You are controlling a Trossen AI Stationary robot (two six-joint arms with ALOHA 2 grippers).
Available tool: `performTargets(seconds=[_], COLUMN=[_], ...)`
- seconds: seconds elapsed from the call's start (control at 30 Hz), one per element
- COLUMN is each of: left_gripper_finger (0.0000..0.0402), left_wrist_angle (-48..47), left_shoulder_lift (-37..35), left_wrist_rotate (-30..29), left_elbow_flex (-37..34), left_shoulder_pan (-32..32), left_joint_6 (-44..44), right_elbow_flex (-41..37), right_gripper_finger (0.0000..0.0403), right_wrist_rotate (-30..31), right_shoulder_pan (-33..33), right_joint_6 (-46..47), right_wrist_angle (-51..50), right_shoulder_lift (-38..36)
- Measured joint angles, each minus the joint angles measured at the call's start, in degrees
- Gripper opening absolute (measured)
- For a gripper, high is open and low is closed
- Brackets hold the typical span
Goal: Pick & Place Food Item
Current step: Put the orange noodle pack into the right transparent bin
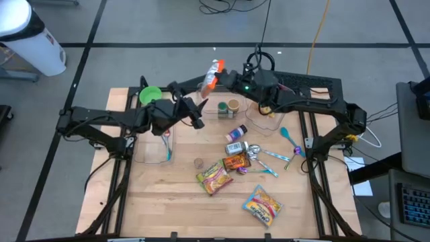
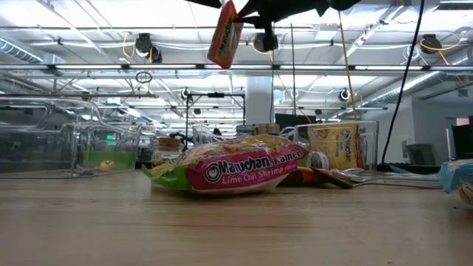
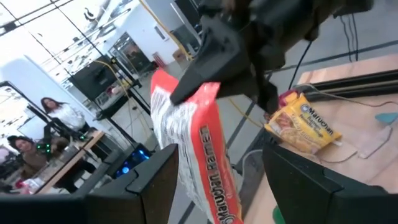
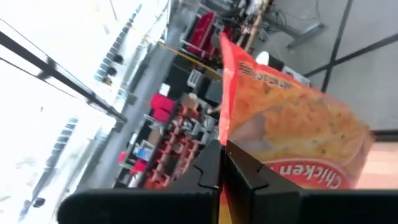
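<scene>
An orange ramen packet (image 1: pixel 211 75) hangs high over the table's far middle, and my right gripper (image 1: pixel 224 76) is shut on it. In the low view the packet (image 2: pixel 224 33) dangles at the top of the picture. My left gripper (image 1: pixel 197 111) stands open just to the near left of it, raised off the table. The left wrist view shows the packet (image 3: pixel 199 155) ahead, between my open fingers (image 3: pixel 152 180), apart from them. On the table lie a lime chili shrimp ramen pack (image 1: pixel 213 177) and a yellow ramen pack (image 1: pixel 262 204). My right gripper pinches the packet's upper edge (image 4: pixel 227 138) between its two shut fingers, near a top corner (image 3: pixel 200 93). It comes in about level from the table's right. The packet hangs below the fingers, tilted and lifted clear of the table.
A green bowl (image 1: pixel 149 95) sits at the far left, and a clear bin (image 1: pixel 154 144) lies under the left arm. Another clear bin (image 1: pixel 265 121), small jars (image 1: pixel 232 106), a bottle (image 1: pixel 236 133), snack packs and spoons (image 1: pixel 289 136) crowd the middle and right. People sit beyond the table (image 3: pixel 59 115).
</scene>
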Motion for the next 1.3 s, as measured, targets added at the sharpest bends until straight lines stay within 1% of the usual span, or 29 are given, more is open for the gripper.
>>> performTargets(seconds=[0.13, 0.27, 0.33, 0.5, 0.73, 0.9, 1.0, 1.2, 1.3], left_gripper_finger=[0.0241, 0.0241, 0.0241, 0.0241, 0.0241, 0.0240, 0.0223, 0.0156, 0.0130], left_wrist_angle=[0.2, 2.6, 5.8, 10.0, 12.4, 12.6, 12.6, 14.6, 15.6], left_shoulder_lift=[0.5, 1.7, 2.6, 4.0, 4.7, 4.6, 4.6, 4.6, 4.6], left_wrist_rotate=[0.2, 0.3, 0.1, -2.0, -6.0, -6.3, -6.3, -6.4, -6.8], left_elbow_flex=[0.0, -0.1, 0.0, 0.0, 0.0, 0.0, 0.0, 0.0, 0.0], left_shoulder_pan=[0.5, 0.5, 0.4, 0.3, 0.3, 0.3, 0.3, -0.2, -0.4], left_joint_6=[2.0, 6.2, 7.6, 10.4, 13.8, 13.5, 13.5, 13.7, 14.4], right_elbow_flex=[0.0, 0.1, 0.1, 0.0, 0.0, 0.0, 0.0, 0.0, 0.1], right_gripper_finger=[0.0000, 0.0000, 0.0000, 0.0000, 0.0000, 0.0000, 0.0000, 0.0000, 0.0000], right_wrist_rotate=[1.3, 1.6, 1.8, 3.1, 3.1, 3.1, 3.3, 3.3, 3.6], right_shoulder_pan=[0.9, 1.8, 2.3, 3.6, 4.7, 5.4, 5.7, 5.7, 5.7], right_joint_6=[0.3, 1.1, 1.1, 1.0, 0.8, 0.9, 0.9, 0.9, 0.9], right_wrist_angle=[3.3, 5.1, 4.7, 5.3, 5.2, 5.2, 5.2, 5.4, 5.2], right_shoulder_lift=[0.2, 0.0, 0.2, 0.1, 0.1, 0.1, 0.1, 0.1, 0.1])
